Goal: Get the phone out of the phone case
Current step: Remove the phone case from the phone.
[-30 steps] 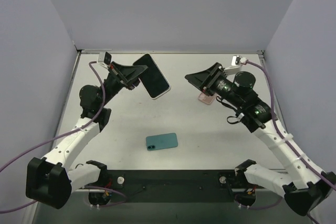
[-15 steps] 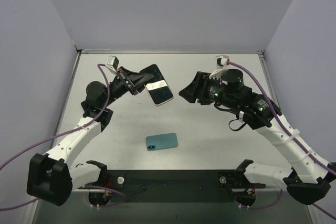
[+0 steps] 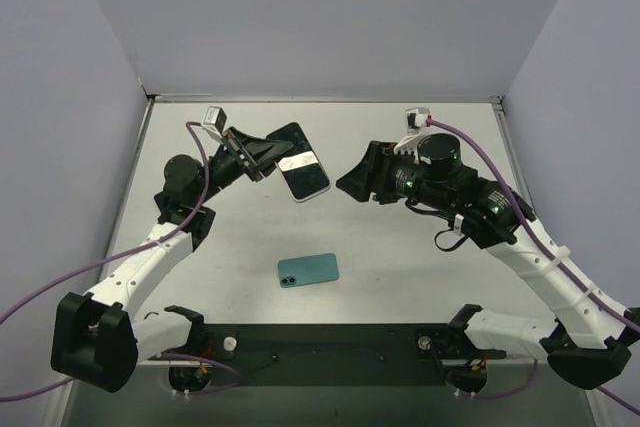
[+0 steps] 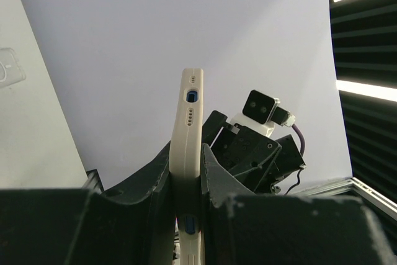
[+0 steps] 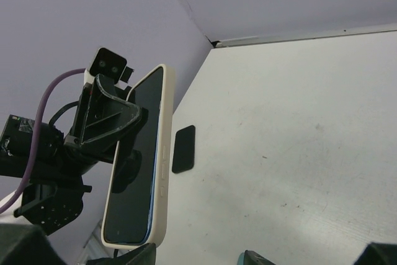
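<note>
Left gripper (image 3: 278, 154) clamped on the phone (image 3: 300, 159), holding it off the table (image 3: 420, 267) at upper centre of the overhead view. The screen faces the right gripper (image 3: 350, 184) (fingers spread, empty), probably so it can peel off the pale case (image 5: 162, 153); a teal phone (image 3: 308, 269) lies below

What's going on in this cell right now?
The left pincer is clamped on a phone in its cream case, holding it up off the table. The right pincer is open, close to the phone's free end but not touching it. The phone is not yet out of the case. A second, teal phone lies flat near the arm bases.
</note>
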Controlling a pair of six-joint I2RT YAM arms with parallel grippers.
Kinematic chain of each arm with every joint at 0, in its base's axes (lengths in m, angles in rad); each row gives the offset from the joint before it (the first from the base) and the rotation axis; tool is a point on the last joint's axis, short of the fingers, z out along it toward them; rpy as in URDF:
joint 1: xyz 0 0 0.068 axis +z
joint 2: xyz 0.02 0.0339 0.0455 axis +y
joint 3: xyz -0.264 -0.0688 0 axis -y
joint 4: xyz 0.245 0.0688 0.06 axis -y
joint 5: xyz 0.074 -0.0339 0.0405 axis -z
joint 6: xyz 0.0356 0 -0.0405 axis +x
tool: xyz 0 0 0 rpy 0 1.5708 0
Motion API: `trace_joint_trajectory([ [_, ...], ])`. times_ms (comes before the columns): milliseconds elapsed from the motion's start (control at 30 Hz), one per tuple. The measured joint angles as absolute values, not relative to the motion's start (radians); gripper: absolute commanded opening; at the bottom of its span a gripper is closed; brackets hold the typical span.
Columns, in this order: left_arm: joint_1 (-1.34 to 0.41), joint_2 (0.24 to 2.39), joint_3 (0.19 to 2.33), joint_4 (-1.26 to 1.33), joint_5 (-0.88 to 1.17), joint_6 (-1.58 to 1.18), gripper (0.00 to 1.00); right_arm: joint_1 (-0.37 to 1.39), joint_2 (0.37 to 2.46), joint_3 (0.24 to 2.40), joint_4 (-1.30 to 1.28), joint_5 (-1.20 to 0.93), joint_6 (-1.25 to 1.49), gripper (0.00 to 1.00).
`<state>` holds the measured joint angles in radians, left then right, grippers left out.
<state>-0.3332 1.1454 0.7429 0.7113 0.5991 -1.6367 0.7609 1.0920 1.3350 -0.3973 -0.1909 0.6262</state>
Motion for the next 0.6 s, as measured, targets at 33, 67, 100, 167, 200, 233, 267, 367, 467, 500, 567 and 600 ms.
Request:
trace_joint_trajectory([
  [33, -0.333, 1.145, 0.743, 0.711, 0.599, -1.637, 0.0, 0.765, 1.095, 1.335, -0.394, -0.192, 0.626, 0.52],
  [67, -0.333, 1.145, 0.743, 0.711, 0.599, -1.637, 0.0, 0.768, 1.098, 1.335, -0.39, -0.195, 0.626, 0.52],
  [100, -0.333, 1.145, 0.743, 0.711, 0.599, -1.637, 0.0, 0.772, 1.101, 1.335, -0.386, -0.198, 0.626, 0.52],
  [167, -0.334, 1.145, 0.743, 0.711, 0.599, -1.637, 0.0, 0.776, 1.106, 1.335, -0.381, -0.201, 0.626, 0.52],
  [200, -0.334, 1.145, 0.743, 0.711, 0.599, -1.637, 0.0, 0.78, 1.107, 1.335, -0.378, -0.202, 0.626, 0.52],
  [233, -0.334, 1.145, 0.743, 0.711, 0.599, -1.637, 0.0, 0.781, 1.109, 1.335, -0.377, -0.204, 0.626, 0.52],
  [267, -0.334, 1.145, 0.743, 0.711, 0.599, -1.637, 0.0, 0.781, 1.109, 1.335, -0.377, -0.205, 0.626, 0.52],
  [367, -0.334, 1.145, 0.743, 0.711, 0.599, -1.637, 0.0, 0.781, 1.109, 1.335, -0.374, -0.206, 0.626, 0.52],
  [467, -0.334, 1.145, 0.743, 0.711, 0.599, -1.637, 0.0, 0.781, 1.112, 1.335, -0.369, -0.206, 0.626, 0.52],
  [500, -0.334, 1.145, 0.743, 0.711, 0.599, -1.637, 0.0, 0.781, 1.114, 1.335, -0.368, -0.206, 0.627, 0.52],
  [567, -0.334, 1.145, 0.743, 0.711, 0.599, -1.637, 0.0, 0.781, 1.12, 1.335, -0.365, -0.206, 0.627, 0.52],
  [600, -0.334, 1.145, 0.743, 0.712, 0.599, -1.636, 0.0, 0.781, 1.124, 1.335, -0.363, -0.205, 0.626, 0.52],
])
